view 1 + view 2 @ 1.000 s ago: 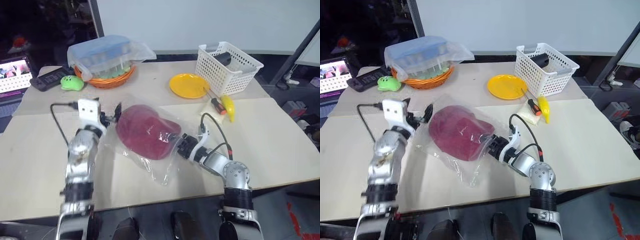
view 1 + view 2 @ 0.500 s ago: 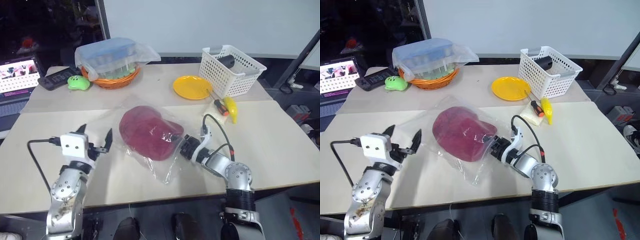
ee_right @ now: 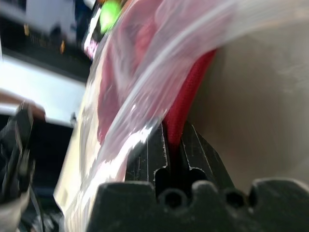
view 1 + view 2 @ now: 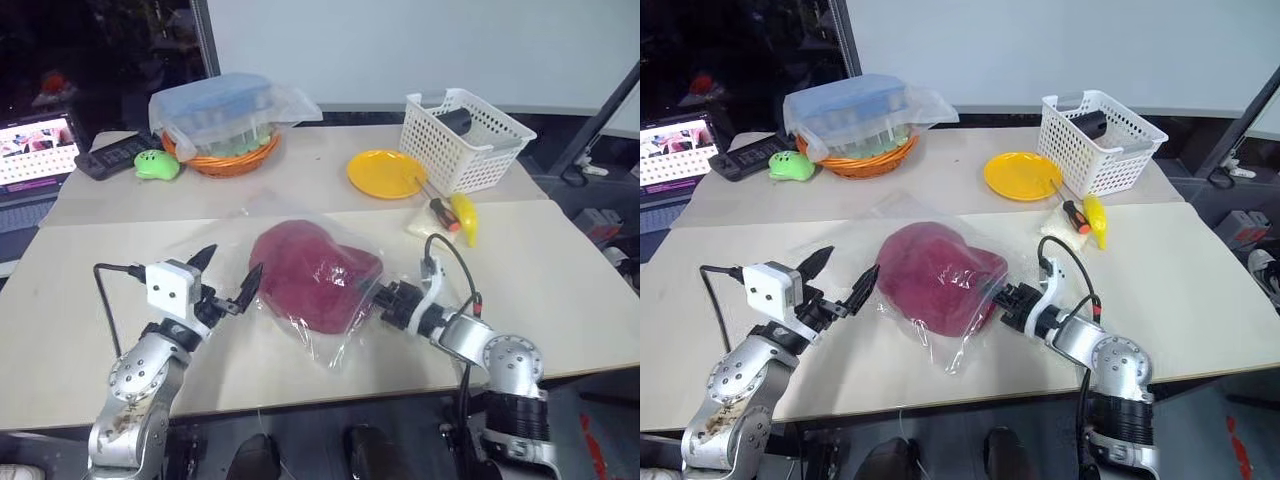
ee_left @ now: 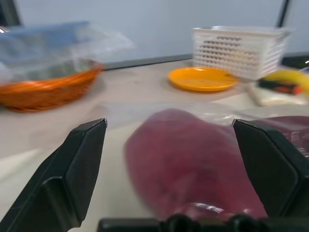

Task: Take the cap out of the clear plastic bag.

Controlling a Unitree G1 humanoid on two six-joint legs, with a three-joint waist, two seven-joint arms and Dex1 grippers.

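The dark red cap (image 4: 315,275) lies mid-table inside the clear plastic bag (image 4: 332,342), whose crinkled film spreads around and in front of it. My right gripper (image 4: 381,297) lies low at the cap's right edge and is shut on that red fabric edge (image 3: 186,113), with bag film (image 3: 145,96) draped over one finger. My left gripper (image 4: 229,273) hovers open just left of the cap, apart from it. In the left wrist view its two fingers (image 5: 72,174) stand wide, with the cap (image 5: 193,183) ahead between them.
At the back left an orange basket (image 4: 225,155) holds a blue-lidded box under plastic wrap. A green toy (image 4: 157,164), a remote (image 4: 115,155) and a laptop (image 4: 35,150) lie further left. A yellow plate (image 4: 385,172), white basket (image 4: 465,125), screwdriver (image 4: 437,210) and banana (image 4: 461,217) sit at the back right.
My left gripper left the bag's left edge, pulled back toward me, then came in again beside the cap. The right gripper drew cap and bag slightly to the right.
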